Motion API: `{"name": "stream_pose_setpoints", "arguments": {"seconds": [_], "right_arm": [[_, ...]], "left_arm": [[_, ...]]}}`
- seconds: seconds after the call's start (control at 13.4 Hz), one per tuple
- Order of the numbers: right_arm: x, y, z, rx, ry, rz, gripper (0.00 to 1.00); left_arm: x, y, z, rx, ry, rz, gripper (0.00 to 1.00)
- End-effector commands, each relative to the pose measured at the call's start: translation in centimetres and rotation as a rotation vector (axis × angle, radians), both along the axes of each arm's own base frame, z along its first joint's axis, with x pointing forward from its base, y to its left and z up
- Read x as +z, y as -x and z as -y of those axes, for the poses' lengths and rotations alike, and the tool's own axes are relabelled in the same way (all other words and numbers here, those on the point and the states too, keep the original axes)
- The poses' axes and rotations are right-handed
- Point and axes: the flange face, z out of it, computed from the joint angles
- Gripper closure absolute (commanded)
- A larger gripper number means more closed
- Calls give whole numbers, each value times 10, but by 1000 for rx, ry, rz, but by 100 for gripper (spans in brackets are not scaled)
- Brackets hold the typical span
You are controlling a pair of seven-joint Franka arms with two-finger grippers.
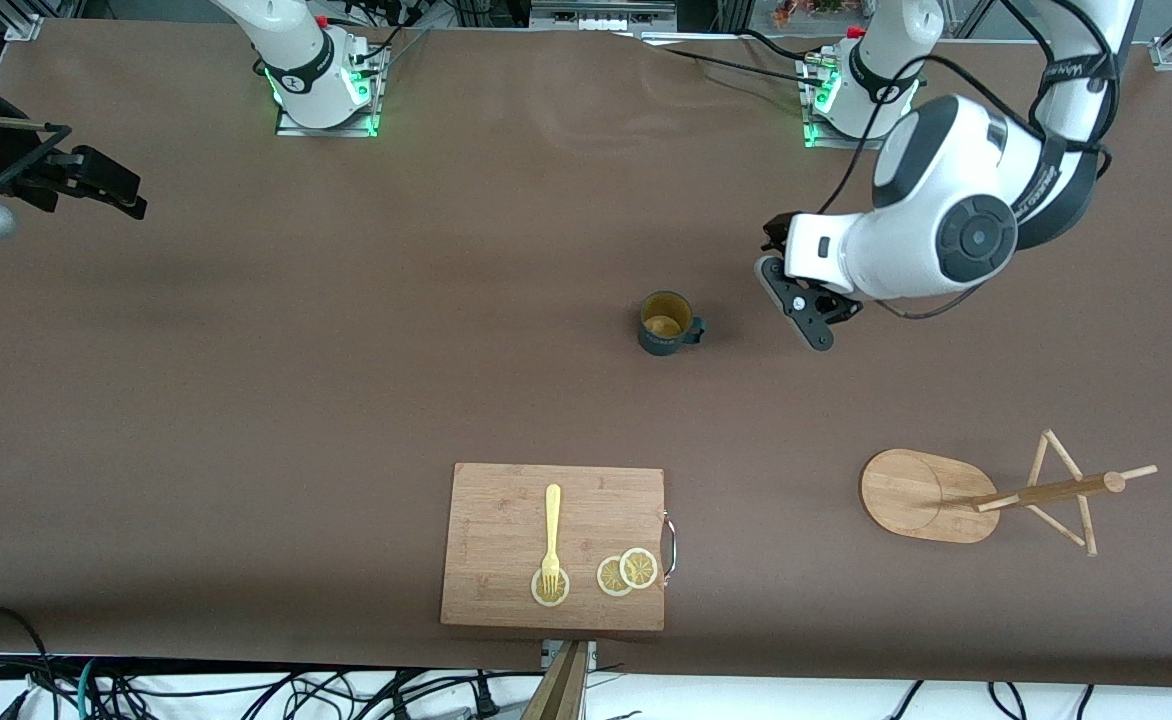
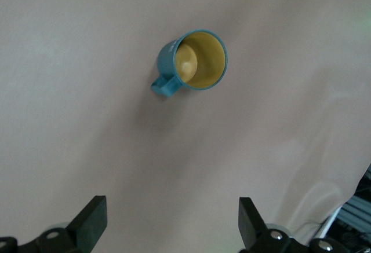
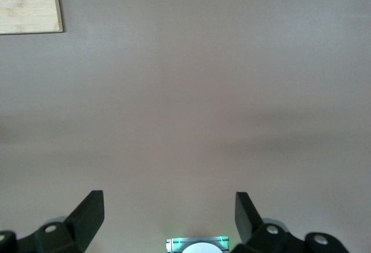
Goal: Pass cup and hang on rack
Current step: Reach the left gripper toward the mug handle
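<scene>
The dark teal cup (image 1: pixel 666 322) stands upright near the middle of the table, yellowish inside, with its handle toward the left arm's end. My left gripper (image 1: pixel 798 300) hangs open in the air beside the cup, on its handle side and apart from it. In the left wrist view the cup (image 2: pixel 194 62) lies well ahead of the open left gripper (image 2: pixel 172 218), nothing between its fingers. The bamboo rack (image 1: pixel 911 495) stands nearer the front camera, toward the left arm's end. My right gripper (image 1: pixel 116 190) waits open at the right arm's end, over bare table, and is empty (image 3: pixel 169 212).
A wooden cutting board (image 1: pixel 554 480) lies near the front edge with a yellow fork (image 1: pixel 551 530) and lemon slices (image 1: pixel 626 572) on it. Its corner (image 3: pixel 29 4) shows in the right wrist view. The rack's pegs (image 1: pixel 1066 495) stick out to several sides.
</scene>
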Motion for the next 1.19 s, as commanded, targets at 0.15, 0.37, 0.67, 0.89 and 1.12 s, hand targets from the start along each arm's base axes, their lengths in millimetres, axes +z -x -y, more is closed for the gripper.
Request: {"name": "stream_pose_setpoints", "arguments": {"seconds": [0.15,0.37,0.67,0.89,1.12], "right_arm": [[1,-3,8,-15,19,-3,0],[1,-3,9,-14,21,-3,0],[1,-3,9,-12,20,-3,0],[-1,-4,16,-17,22,-7,0],[-1,-4,16,-15,21,-6,0]], "left_arm": [[-30,1,-36,-232,305,121,0],[-83,21,-42,-303,542,239,0],[-145,29,-46,-411,775,405,0],[-193,40,-46,-388,933,546,0],[-240,45,-46,-351,1007,652,0]]}}
